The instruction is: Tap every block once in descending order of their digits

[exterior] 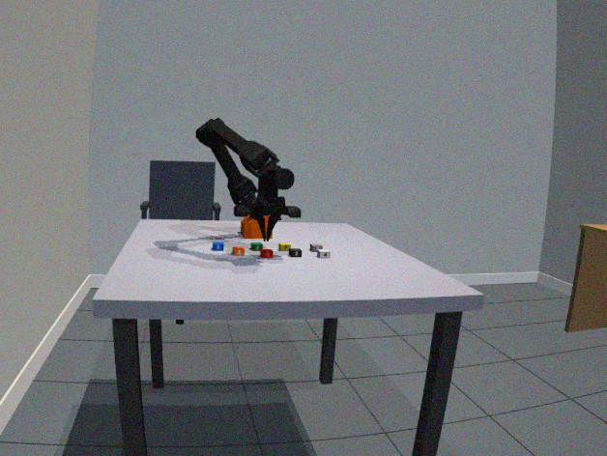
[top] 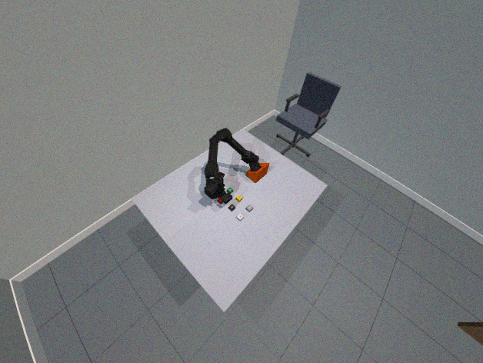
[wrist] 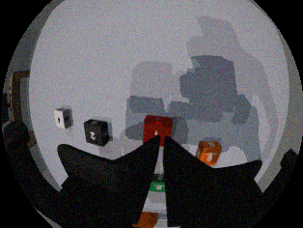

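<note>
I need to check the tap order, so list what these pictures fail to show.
- Digits: too small and blurred on every block in the top and exterior views; the wrist view shows a 2 on the black block, but the mark on the white block is unreadable.
- Blue block: absent from the top view, where the arm covers that spot.
- Green block: mostly hidden behind the shut fingers in the wrist view.
- Gripper height above the blocks: unclear.

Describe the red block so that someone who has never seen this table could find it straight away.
On the white table, a loose cluster of small coloured blocks lies in front of the black arm's orange base. The red block sits in the nearer row, between the orange block and the black block, just below the shut gripper. It is the only red one.
</note>
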Controlling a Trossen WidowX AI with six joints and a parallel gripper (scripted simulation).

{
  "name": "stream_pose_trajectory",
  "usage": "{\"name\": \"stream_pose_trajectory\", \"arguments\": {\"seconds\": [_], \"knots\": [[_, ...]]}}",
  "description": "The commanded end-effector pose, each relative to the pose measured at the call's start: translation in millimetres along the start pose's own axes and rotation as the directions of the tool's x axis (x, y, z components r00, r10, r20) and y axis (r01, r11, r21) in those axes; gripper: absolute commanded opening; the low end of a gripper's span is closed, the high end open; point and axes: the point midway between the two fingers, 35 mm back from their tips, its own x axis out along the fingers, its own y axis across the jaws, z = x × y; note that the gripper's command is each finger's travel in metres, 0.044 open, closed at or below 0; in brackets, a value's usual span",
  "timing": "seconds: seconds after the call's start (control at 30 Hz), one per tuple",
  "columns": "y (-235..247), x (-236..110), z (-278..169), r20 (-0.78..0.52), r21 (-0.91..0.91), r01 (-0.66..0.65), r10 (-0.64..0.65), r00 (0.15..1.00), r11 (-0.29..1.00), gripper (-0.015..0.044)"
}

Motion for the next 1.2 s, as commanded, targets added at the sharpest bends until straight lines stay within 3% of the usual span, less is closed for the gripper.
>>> {"name": "stream_pose_trajectory", "arguments": {"seconds": [0.0, 0.83, 0.93, 1.17], "knots": [[0, 10, -4, -0.011, -0.012, 0.007, -0.007, 1.0, 1.0, 0.002], [-1, 33, -4, -0.011, -0.012, 0.008, -0.008, 1.0, 1.0, 0.002], [0, 7, -3, -0.01, -0.01, 0.006, -0.006, 1.0, 1.0, 0.002], [0, -7, -3, -0.011, -0.012, 0.006, -0.006, 1.0, 1.0, 0.002]]}}
